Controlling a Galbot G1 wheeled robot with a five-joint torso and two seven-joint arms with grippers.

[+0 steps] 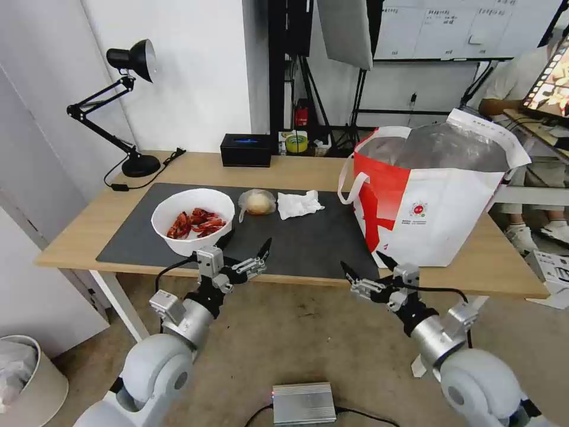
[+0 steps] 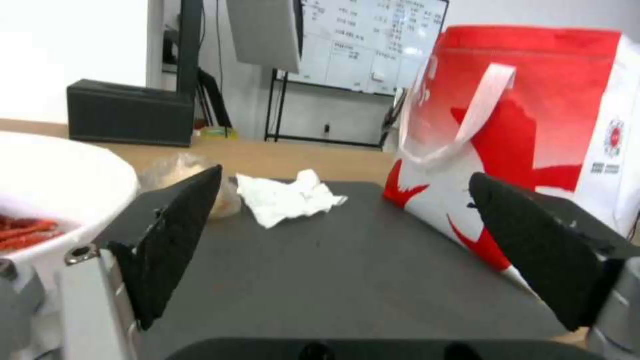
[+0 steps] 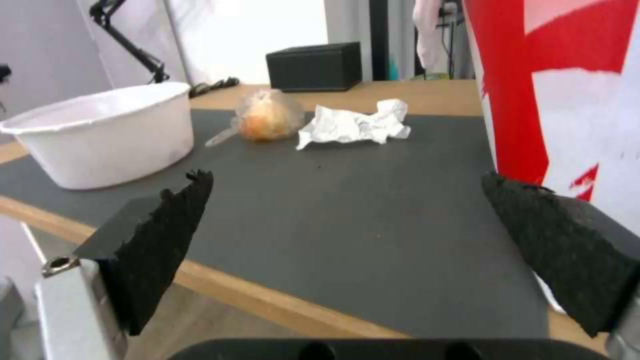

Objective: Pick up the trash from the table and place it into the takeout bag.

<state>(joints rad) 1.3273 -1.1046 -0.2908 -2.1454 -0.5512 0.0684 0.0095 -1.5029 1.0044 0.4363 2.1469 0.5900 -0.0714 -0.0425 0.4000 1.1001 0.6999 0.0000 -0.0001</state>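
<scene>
White bowl [image 1: 193, 220] before spread left claw [image 1: 245, 243]

No legible text — takeout bag [image 1: 450, 213] logo print, whiteboard [image 1: 438, 26] writing too small.

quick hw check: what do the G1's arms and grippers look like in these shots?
Both arms are silver-grey with rounded pale shells and metallic wrist blocks, a black cable looping at each wrist. The left gripper and right gripper each carry two pointed black fingers with rough foam-like pads on bare metal mounts.
</scene>
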